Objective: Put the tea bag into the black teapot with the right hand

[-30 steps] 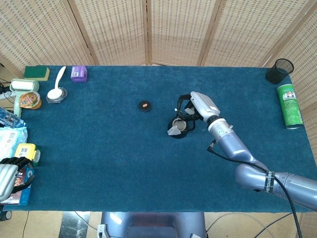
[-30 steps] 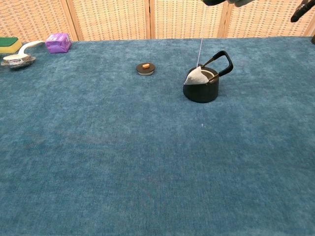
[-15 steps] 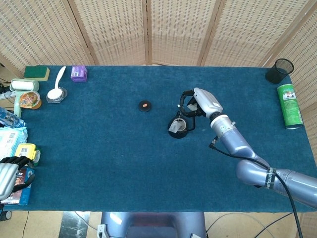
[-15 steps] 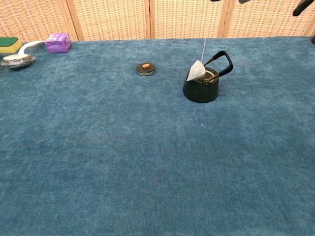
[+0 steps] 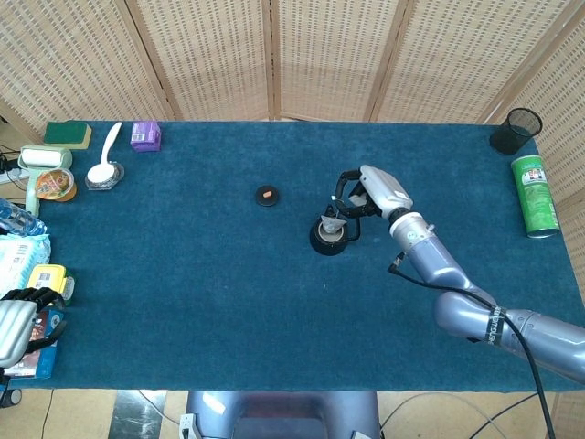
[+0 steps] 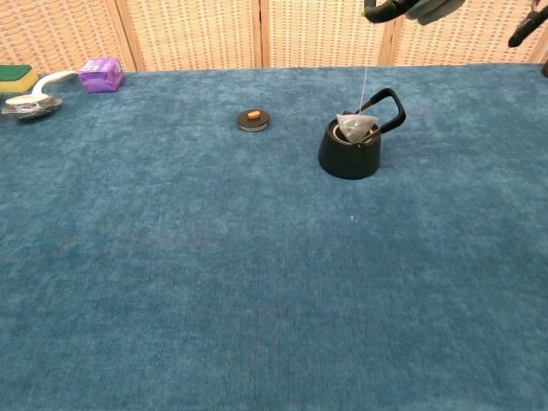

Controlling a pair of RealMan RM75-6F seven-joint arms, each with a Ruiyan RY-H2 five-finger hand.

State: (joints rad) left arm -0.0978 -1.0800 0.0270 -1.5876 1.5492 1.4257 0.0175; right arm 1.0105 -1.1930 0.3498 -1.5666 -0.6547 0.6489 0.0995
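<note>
The black teapot (image 6: 349, 151) stands mid-table with its handle up; in the head view the teapot (image 5: 325, 240) sits just left of my right hand. The white tea bag (image 6: 356, 126) hangs on its string, its lower part inside the pot's mouth. My right hand (image 5: 366, 193) holds the string from above the pot; only the fingers (image 6: 411, 9) show at the chest view's top edge. The tea bag (image 5: 331, 222) shows over the pot opening. My left hand (image 5: 16, 322) hovers above the table's left edge, fingers curled, holding nothing.
The teapot's lid (image 6: 253, 119) lies on the cloth left of the pot. A purple box (image 5: 145, 135), spoon on a dish (image 5: 103, 172) and packets (image 5: 37, 265) crowd the left side. A green can (image 5: 535, 195) and black mesh cup (image 5: 515, 131) stand far right.
The tea bag swung from the pot's left rim to over its mouth and sank partly inside. My right hand shifted slightly right and lower.
</note>
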